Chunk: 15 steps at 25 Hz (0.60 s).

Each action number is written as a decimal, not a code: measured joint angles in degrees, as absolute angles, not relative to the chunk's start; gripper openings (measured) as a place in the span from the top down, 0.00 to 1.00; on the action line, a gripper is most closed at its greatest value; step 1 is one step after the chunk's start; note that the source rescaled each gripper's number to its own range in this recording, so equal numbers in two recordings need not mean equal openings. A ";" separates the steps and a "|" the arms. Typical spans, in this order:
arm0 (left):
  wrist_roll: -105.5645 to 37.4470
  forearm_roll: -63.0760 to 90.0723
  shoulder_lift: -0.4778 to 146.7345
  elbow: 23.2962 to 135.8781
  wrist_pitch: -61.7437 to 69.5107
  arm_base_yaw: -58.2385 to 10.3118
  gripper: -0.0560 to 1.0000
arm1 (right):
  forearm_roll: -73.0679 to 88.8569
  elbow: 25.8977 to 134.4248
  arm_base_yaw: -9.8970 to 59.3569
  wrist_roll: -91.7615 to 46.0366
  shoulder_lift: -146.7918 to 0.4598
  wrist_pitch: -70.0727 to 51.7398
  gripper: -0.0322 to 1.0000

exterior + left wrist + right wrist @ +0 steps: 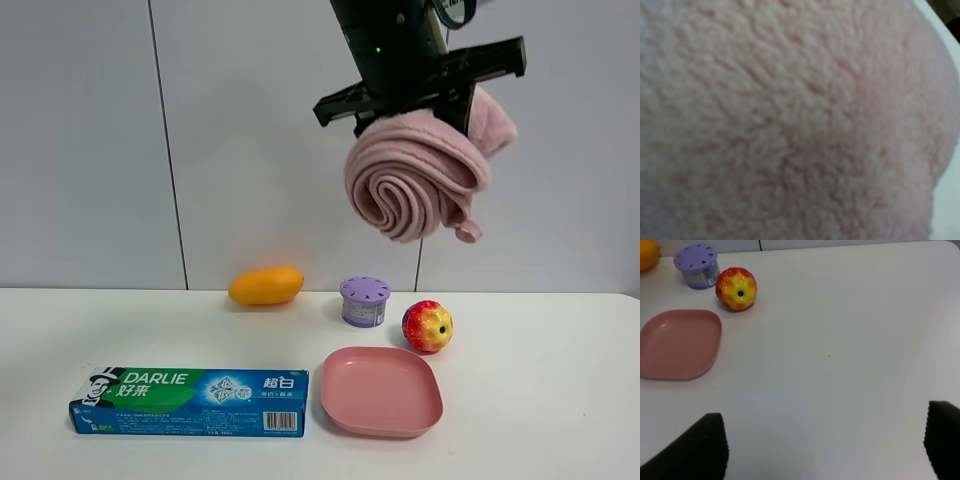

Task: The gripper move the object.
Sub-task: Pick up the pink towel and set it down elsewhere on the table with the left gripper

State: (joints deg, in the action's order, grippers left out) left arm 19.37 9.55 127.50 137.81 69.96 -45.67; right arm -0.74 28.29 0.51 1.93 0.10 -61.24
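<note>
The rolled, fluffy pale pink towel [415, 175] hangs high in the air in front of the white wall, well above the table. My left gripper [415, 108], a black claw on a dark arm, is shut on its top. The towel's pile fills the left wrist view [790, 120], so the fingers are hidden there. My right gripper [825, 450] is open and empty above the bare right part of the table. Its two black fingertips [695, 450] stand wide apart. The right gripper does not show in the exterior high view.
On the white table [540, 400] are a yellow mango [265, 286], a purple lidded pot [364, 301], a red-yellow apple [427, 326], a hard pink square plate [382, 390] and a green-blue toothpaste box [190, 401]. The apple [736, 288] and plate [680, 342] also show in the right wrist view.
</note>
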 joint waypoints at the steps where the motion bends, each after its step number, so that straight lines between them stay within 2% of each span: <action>1: 19.83 9.55 128.18 137.81 69.96 -45.96 0.95 | -0.74 28.29 0.51 1.93 0.10 -61.24 0.00; 15: 37.48 2.63 133.47 137.81 69.90 -48.22 0.95 | -0.74 28.29 0.51 1.93 0.10 -61.24 0.00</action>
State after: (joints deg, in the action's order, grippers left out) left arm 37.48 2.63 133.47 137.81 69.90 -48.22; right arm -0.74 28.29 0.51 1.93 0.10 -61.24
